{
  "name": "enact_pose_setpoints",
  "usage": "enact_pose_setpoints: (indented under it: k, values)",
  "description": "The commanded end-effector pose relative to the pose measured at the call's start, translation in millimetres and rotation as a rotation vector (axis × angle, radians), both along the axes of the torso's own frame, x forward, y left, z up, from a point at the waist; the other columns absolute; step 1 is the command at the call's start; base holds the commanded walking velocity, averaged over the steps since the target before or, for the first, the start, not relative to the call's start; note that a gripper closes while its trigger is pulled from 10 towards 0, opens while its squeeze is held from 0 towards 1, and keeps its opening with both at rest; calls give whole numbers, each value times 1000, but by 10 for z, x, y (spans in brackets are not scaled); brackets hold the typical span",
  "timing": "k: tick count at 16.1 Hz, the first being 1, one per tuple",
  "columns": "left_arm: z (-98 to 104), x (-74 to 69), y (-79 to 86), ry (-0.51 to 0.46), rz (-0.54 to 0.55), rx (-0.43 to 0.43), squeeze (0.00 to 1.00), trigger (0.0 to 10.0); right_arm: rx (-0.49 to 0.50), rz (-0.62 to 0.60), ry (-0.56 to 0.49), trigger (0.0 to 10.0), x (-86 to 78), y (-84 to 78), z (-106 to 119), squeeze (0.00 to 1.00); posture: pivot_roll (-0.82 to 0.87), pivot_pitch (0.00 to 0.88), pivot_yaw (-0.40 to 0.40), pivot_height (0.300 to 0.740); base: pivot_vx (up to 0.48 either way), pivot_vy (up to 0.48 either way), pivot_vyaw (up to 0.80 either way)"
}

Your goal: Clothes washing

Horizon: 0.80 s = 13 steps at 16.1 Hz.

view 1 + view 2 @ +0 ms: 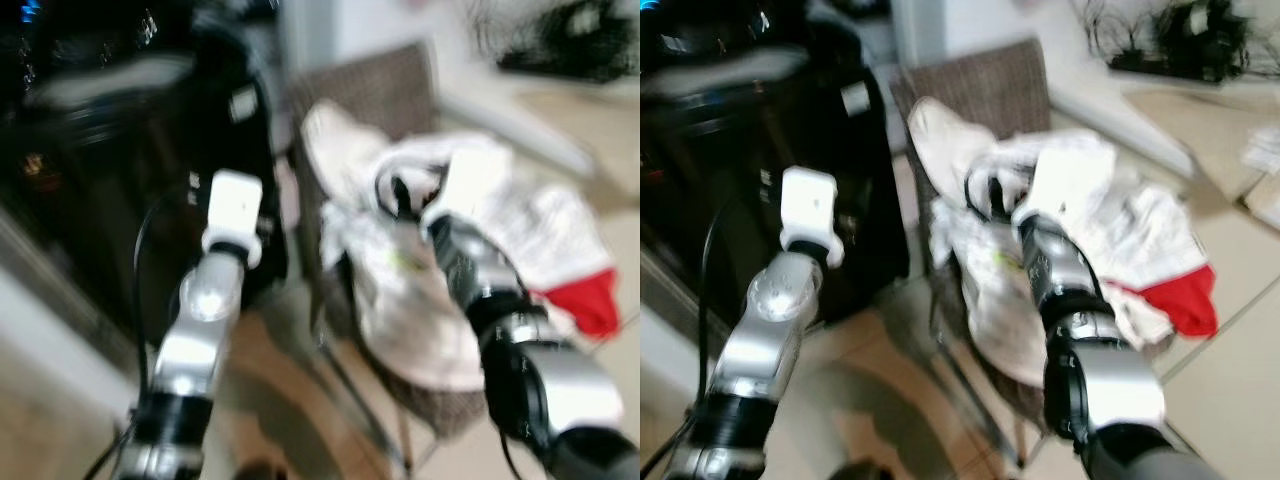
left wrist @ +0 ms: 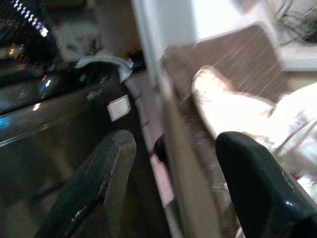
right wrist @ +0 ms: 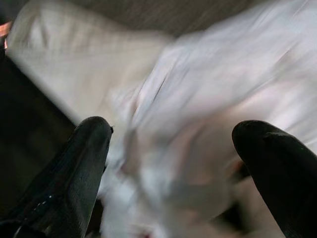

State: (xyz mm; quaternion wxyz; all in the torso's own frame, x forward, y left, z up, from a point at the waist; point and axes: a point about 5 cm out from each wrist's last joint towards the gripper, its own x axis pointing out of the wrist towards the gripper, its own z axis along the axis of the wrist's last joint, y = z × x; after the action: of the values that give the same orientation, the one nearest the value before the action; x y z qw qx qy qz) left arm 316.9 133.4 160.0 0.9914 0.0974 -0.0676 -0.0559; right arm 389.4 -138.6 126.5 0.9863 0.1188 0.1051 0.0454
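A heap of white clothes (image 1: 500, 215) with one red garment (image 1: 588, 300) lies on a brown wicker chair (image 1: 385, 95). My right arm reaches over the heap. In the right wrist view my right gripper (image 3: 171, 144) is open, with white cloth (image 3: 198, 89) close in front of its black fingers (image 3: 81, 158). My left arm is raised beside a black washing machine (image 1: 110, 170). In the left wrist view my left gripper (image 2: 173, 163) is open between the machine's dark side (image 2: 59, 129) and the chair's edge (image 2: 183, 148), holding nothing.
The chair stands on a thin metal frame (image 1: 365, 410) over a beige tiled floor (image 1: 1230, 330). A white wall corner (image 2: 163, 29) rises behind the chair. Dark tangled items (image 1: 560, 35) lie at the far right. All views are blurred.
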Motion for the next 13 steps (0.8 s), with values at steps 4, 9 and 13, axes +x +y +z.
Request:
enact_pose_setpoints:
  k: [4, 9, 13]
  values:
    - [52, -13, 77, -6, 21, 8, 0, 10000, 24, -57, 44, 10000, 25, -9, 4, 0, 47, 23, 17, 740, 0, 0, 0]
    - [46, -14, 71, 2, 10, 18, 0, 10000, -30, -165, 72, 10000, 3, -101, -54, 0, 39, 32, 30, 740, 0, 0, 0]
    - [41, 2, 59, 16, -6, 27, 0, 10000, 16, -216, 219, 10000, -88, -143, -275, 0, 38, 34, 34, 740, 0, 0, 0]
